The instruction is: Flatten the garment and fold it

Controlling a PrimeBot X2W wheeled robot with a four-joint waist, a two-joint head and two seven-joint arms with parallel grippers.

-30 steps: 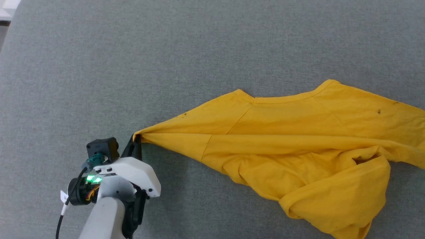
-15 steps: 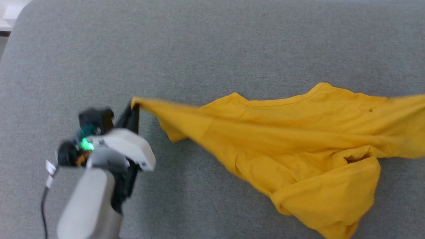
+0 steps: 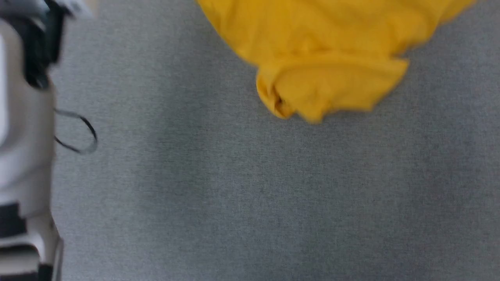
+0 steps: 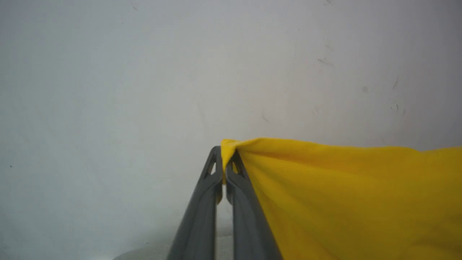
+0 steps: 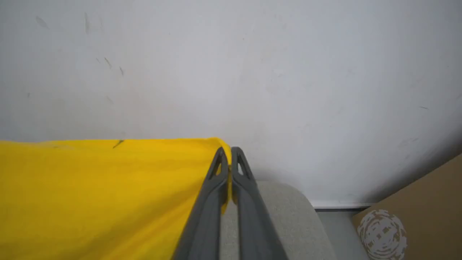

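The garment [image 3: 328, 58] is plain yellow and blurred, and its bunched lower part hangs at the top of the head view over the grey table [image 3: 273, 203]. In the left wrist view my left gripper [image 4: 226, 155] is shut on a pinched corner of the garment [image 4: 361, 198], which spreads away to the right. In the right wrist view my right gripper [image 5: 229, 153] is shut on another edge of the garment [image 5: 90, 198], which spreads to the left. Both grippers hold the cloth up in front of a white wall. My left forearm [image 3: 23, 136] stands along the left edge of the head view.
A white wall [image 4: 144, 72] faces both wrist cameras. A rounded corner of the grey table [image 5: 278, 216] lies below my right gripper. A brown cardboard box [image 5: 415, 216] stands on the floor at the lower right. A thin black cable [image 3: 78, 132] loops beside my left forearm.
The head camera has moved, so the whole picture has shifted. My left gripper has gone up and away with its garment corner, and the garment, which lay spread on the table, now hangs.
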